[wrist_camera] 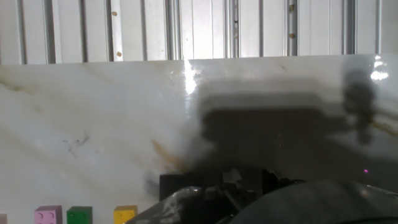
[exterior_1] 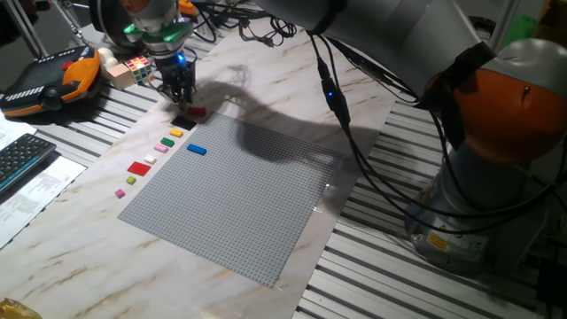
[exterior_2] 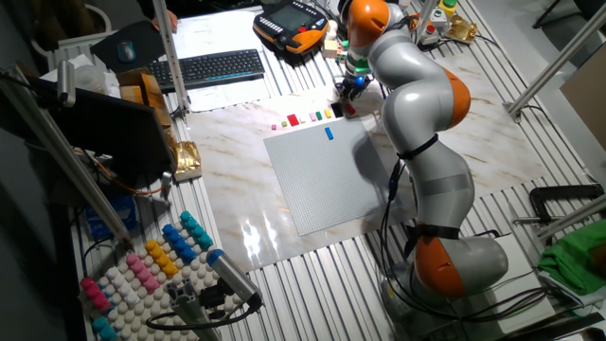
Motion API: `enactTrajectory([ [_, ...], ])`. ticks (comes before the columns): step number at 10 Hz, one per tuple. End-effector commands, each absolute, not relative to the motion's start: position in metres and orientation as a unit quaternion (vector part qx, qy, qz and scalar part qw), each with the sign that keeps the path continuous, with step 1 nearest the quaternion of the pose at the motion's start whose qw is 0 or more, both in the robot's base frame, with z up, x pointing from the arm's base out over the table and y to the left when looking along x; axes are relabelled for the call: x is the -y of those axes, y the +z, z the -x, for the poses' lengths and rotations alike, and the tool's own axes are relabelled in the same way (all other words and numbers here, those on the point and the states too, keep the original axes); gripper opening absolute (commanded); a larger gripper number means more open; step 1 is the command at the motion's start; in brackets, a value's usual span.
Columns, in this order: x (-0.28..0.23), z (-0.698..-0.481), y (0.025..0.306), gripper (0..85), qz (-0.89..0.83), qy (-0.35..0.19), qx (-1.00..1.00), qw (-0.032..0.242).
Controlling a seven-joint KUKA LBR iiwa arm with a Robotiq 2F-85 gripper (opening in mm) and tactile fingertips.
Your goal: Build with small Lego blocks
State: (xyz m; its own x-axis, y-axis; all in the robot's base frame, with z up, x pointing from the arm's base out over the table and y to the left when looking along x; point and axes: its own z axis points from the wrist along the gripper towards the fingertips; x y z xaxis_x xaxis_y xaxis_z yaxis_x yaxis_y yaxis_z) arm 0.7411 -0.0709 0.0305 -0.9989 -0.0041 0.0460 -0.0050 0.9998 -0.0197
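My gripper [exterior_1: 180, 97] hangs low at the far left corner of the grey baseplate [exterior_1: 239, 199], just above a black block [exterior_1: 182, 121] and beside a small red block [exterior_1: 198, 112]. Its fingers look close together, but I cannot tell whether they hold anything. A blue block [exterior_1: 196, 150] sits on the baseplate. A row of small blocks lies on the marble along the plate's left edge: yellow [exterior_1: 176, 133], green [exterior_1: 168, 141], pink [exterior_1: 162, 147], white [exterior_1: 150, 159], a larger red [exterior_1: 139, 167] and others. The hand view shows pink [wrist_camera: 48, 215], green [wrist_camera: 79, 215], yellow [wrist_camera: 125, 214] and the black block [wrist_camera: 177, 185].
A Rubik's cube [exterior_1: 137, 66] and an orange teach pendant [exterior_1: 53, 80] lie behind the gripper. A keyboard [exterior_1: 18, 159] is at the left edge. Black cables [exterior_1: 354, 151] hang over the plate's far right side. The other fixed view shows a peg tray [exterior_2: 142, 275].
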Motion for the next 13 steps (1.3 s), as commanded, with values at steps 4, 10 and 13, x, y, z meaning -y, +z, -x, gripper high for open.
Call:
enactTrajectory([
  [4,0.061,-0.737,0.047,28.0,0.011,0.016,0.999,0.042],
  [10,0.058,-0.721,0.041,26.0,0.014,0.011,0.999,0.045],
  [13,0.063,-0.714,0.038,25.0,0.009,0.010,0.999,0.044],
])
